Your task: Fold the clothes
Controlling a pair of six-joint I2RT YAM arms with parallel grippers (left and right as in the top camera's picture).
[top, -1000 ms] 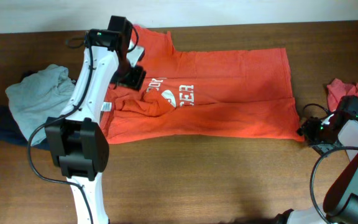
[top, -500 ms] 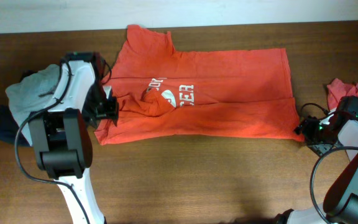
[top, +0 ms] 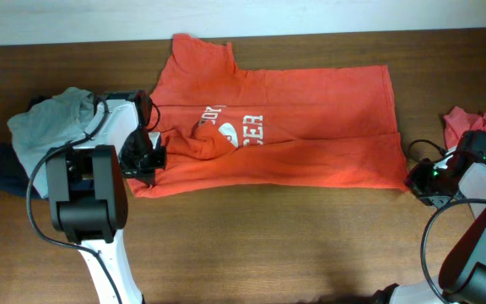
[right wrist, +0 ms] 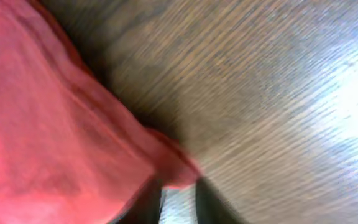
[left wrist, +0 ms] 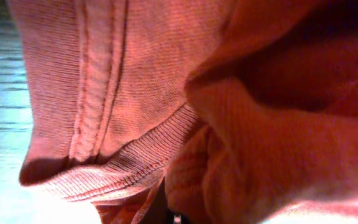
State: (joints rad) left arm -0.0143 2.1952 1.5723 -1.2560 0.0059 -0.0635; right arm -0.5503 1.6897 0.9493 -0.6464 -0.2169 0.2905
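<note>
Shirt (top: 310, 152) lies left to right on the bench (top: 268, 245). Left gripper (top: 152, 159) pinches its left end. Right gripper (top: 413, 179) is at the right corner, but I cannot tell if it holds.

- Robot test station, probably a lab: left arm (top: 87, 194) and right arm (top: 483, 186), cabled, at a brown wooden bench (top: 268, 236).
- Plain pale wall (top: 310, 15) behind.
- Garments laid out: orange-red T-shirt (top: 310, 127), grey-blue heap (top: 45, 127).

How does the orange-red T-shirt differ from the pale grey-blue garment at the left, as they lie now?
The orange-red cloth T-shirt lies spread out mid-table; the pale grey-blue cloth garment sits bunched at the left. The T-shirt shows white lettering; the grey-blue garment shows none. Both are soft, wrinkled cloth.
</note>
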